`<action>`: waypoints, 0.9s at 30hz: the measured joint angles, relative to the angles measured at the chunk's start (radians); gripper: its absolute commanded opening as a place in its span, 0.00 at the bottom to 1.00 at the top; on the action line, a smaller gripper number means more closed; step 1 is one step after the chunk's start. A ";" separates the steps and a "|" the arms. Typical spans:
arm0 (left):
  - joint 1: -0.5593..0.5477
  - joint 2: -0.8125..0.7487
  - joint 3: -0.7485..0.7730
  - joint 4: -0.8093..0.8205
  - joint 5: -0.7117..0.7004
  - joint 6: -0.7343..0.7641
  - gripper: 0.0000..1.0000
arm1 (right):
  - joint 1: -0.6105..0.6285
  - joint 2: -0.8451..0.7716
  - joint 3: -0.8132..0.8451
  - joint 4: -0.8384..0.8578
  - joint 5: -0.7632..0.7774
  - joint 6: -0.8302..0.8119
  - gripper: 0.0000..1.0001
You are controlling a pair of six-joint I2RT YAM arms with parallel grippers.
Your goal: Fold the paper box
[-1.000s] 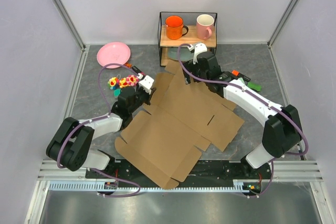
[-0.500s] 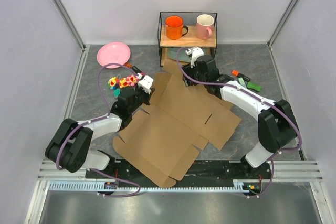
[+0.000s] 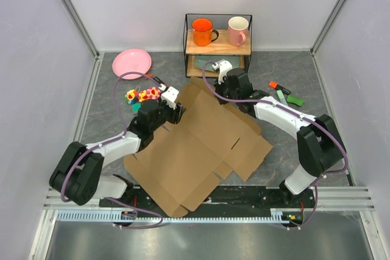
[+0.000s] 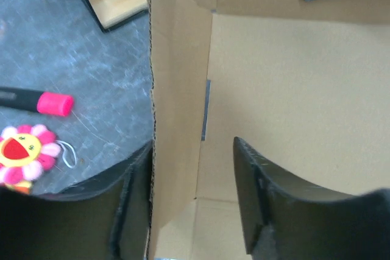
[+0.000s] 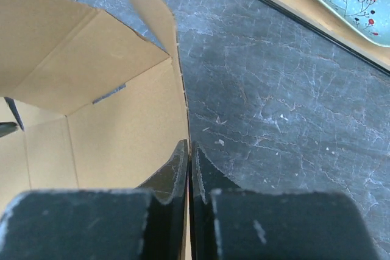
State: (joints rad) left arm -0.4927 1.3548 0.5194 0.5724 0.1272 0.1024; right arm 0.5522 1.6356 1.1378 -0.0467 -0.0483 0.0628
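The big brown cardboard paper box (image 3: 195,147) lies mostly flat and open in the middle of the grey table (image 3: 292,138), between the two arms. Its far flaps stand up a bit. The right gripper (image 5: 189,145) has its jaws pressed together on the thin edge of a far flap. The left gripper (image 4: 192,144) has its jaws apart, with a flap of the box between them. A pink and yellow flower toy (image 4: 21,153) and a pen with a pink cap (image 4: 53,103) lie near the box's left side. A round pink plate (image 3: 132,62) sits well apart.
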 measured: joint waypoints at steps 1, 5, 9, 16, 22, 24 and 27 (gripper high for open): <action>0.000 -0.018 0.008 -0.026 0.000 -0.007 0.77 | 0.000 0.000 -0.005 -0.002 0.001 -0.008 0.00; -0.002 -0.103 0.092 -0.157 -0.025 -0.026 0.81 | 0.001 0.000 -0.019 0.001 0.019 -0.047 0.00; -0.002 -0.160 0.183 -0.236 -0.059 -0.038 0.81 | 0.009 0.000 -0.031 0.001 0.044 -0.109 0.00; -0.002 -0.176 0.205 -0.302 -0.101 -0.120 0.81 | 0.044 -0.027 -0.024 -0.045 0.075 -0.265 0.00; -0.002 -0.171 0.204 -0.316 -0.102 -0.151 0.85 | 0.091 -0.103 0.013 -0.138 0.071 -0.425 0.00; -0.002 -0.170 0.203 -0.315 -0.103 -0.153 0.86 | 0.114 -0.127 0.038 -0.184 0.068 -0.473 0.00; -0.002 -0.153 0.203 -0.307 -0.120 -0.158 0.87 | 0.151 -0.149 0.071 -0.235 0.071 -0.525 0.00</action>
State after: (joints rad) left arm -0.4950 1.2015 0.7227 0.2657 0.0071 -0.0551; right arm 0.7029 1.4868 1.2087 -0.2813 0.0227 -0.4618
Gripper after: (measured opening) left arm 0.862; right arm 0.011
